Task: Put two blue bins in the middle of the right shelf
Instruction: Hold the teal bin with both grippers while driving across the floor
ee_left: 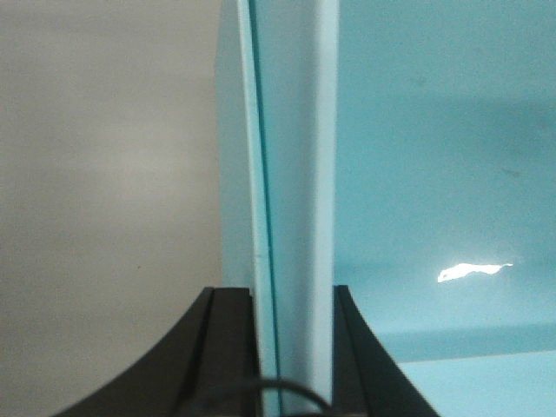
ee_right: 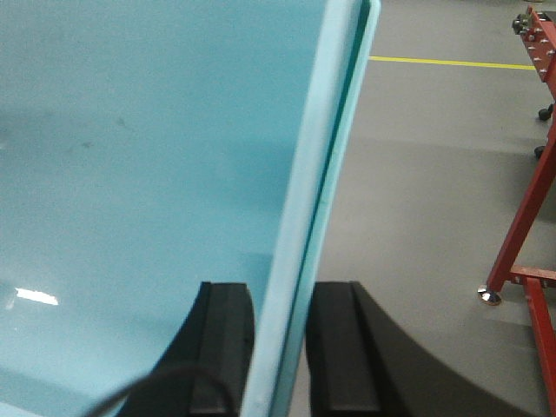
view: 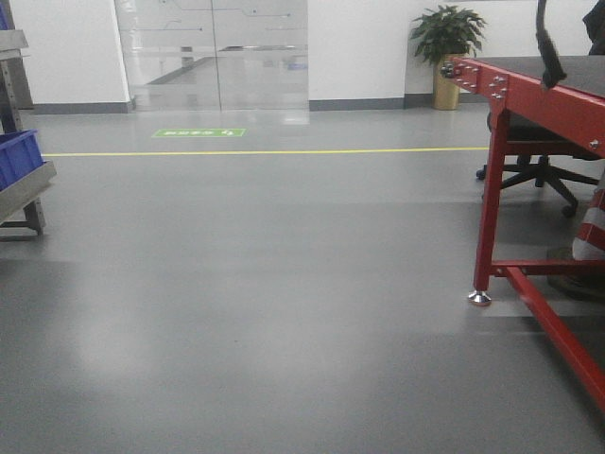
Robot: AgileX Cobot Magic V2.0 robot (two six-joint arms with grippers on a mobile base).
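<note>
A light blue bin (ee_left: 434, 174) fills the left wrist view. My left gripper (ee_left: 295, 291) is shut on its upright side wall, one black finger on each face. In the right wrist view the same kind of light blue bin (ee_right: 130, 130) shows its inside, and my right gripper (ee_right: 282, 287) is shut on the opposite wall's rim. A darker blue bin (view: 17, 156) rests on a metal shelf (view: 24, 189) at the far left of the front view. Neither gripper appears in the front view. The right shelf is out of view.
A red-framed table (view: 529, 104) stands at the right, its leg and foot (view: 479, 298) on the grey floor. Behind it are an office chair (view: 539, 170) and a potted plant (view: 446, 43). A yellow floor line (view: 265, 151) runs before glass doors (view: 213, 47).
</note>
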